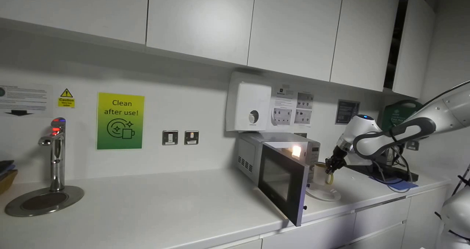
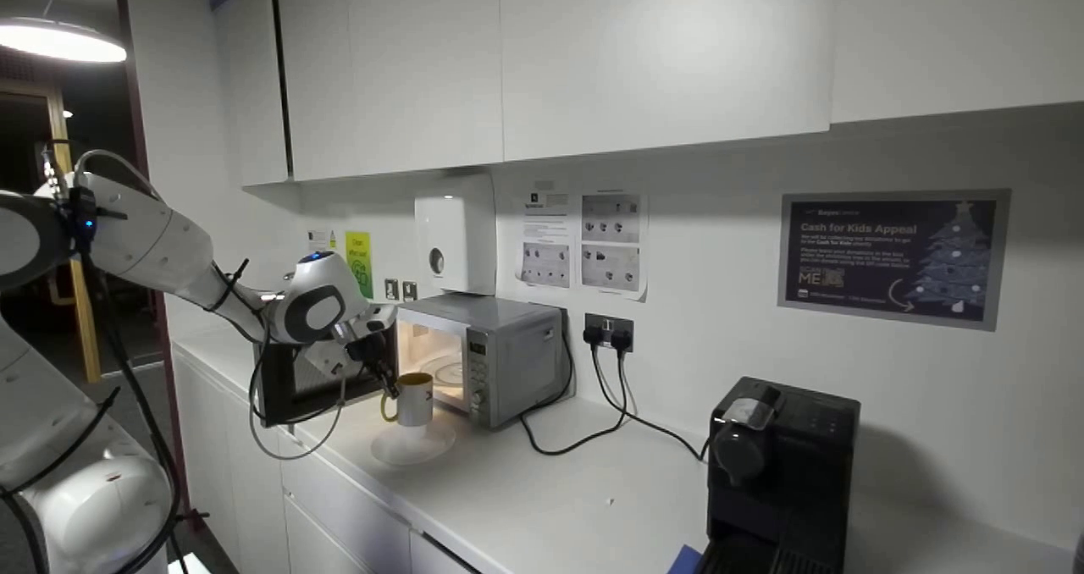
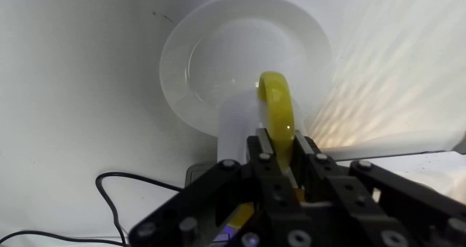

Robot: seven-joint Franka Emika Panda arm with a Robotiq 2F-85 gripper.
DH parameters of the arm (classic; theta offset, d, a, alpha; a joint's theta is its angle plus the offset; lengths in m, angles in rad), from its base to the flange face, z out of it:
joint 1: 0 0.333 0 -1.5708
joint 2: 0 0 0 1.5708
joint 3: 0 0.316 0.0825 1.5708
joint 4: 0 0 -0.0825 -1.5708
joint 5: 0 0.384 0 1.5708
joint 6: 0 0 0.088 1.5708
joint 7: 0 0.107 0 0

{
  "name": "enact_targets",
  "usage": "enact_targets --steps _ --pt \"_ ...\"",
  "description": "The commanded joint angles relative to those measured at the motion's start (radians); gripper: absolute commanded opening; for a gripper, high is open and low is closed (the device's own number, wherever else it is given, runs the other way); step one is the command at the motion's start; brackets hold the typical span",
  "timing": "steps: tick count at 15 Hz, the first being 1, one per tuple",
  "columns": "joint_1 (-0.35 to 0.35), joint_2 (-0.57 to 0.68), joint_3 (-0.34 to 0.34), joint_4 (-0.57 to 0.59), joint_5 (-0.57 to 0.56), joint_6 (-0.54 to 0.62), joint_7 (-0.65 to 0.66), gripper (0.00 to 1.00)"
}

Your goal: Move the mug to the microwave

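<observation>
- Mug (image 2: 416, 405) – white, yellow inside, yellow handle – upright over white plate (image 2: 389, 449); touching or apart, can't tell.
- Dark gripper (image 2: 391, 386) angled down at mug's handle side; white arm (image 2: 161, 235) spans from frame left.
- Silver-grey microwave (image 2: 518, 354) near, behind mug, door (image 2: 313, 378) swung open, light on, glass turntable (image 2: 446, 373) inside.
- Two black plugs (image 2: 622, 338) in wall socket (image 2: 608, 320), cords (image 2: 555, 454) trailing over counter (image 2: 550, 493).
- Black coffee machine (image 2: 788, 455) at frame right, blue thing (image 2: 684, 560) near it, mostly cut off.
- Wall: white box (image 2: 457, 227) above microwave, printed sheets (image 2: 611, 244), Cash for Kids Appeal poster (image 2: 864, 256).
- White cupboards (image 2: 593, 66) up top; lit round lamp (image 2: 63, 41), upper left.
</observation>
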State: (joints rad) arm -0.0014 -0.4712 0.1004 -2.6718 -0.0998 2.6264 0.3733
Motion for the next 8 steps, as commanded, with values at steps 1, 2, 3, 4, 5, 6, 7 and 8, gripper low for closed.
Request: enact_targets --steps 1,2,3,4,5,6,7,8 --pt "-0.019 -0.002 0.019 0.001 0.019 -0.002 -0.015 0.18" --pt "-0.019 -0.002 0.019 0.001 0.019 -0.002 -0.015 0.18" --pt "-0.019 -0.002 0.019 0.001 0.019 -0.002 -0.015 0.18" --pt "-0.019 -0.002 0.019 0.001 0.019 -0.002 -0.015 0.18" --pt "-0.019 -0.002 0.019 0.001 0.019 -0.002 -0.015 0.18" --pt "-0.019 -0.002 0.019 0.001 0.019 -0.002 -0.015 0.18" --pt "-0.019 -0.002 0.019 0.001 0.019 -0.002 -0.015 0.04" --pt "-0.024 0.009 0.026 0.011 0.012 -0.002 -0.009 0.04"
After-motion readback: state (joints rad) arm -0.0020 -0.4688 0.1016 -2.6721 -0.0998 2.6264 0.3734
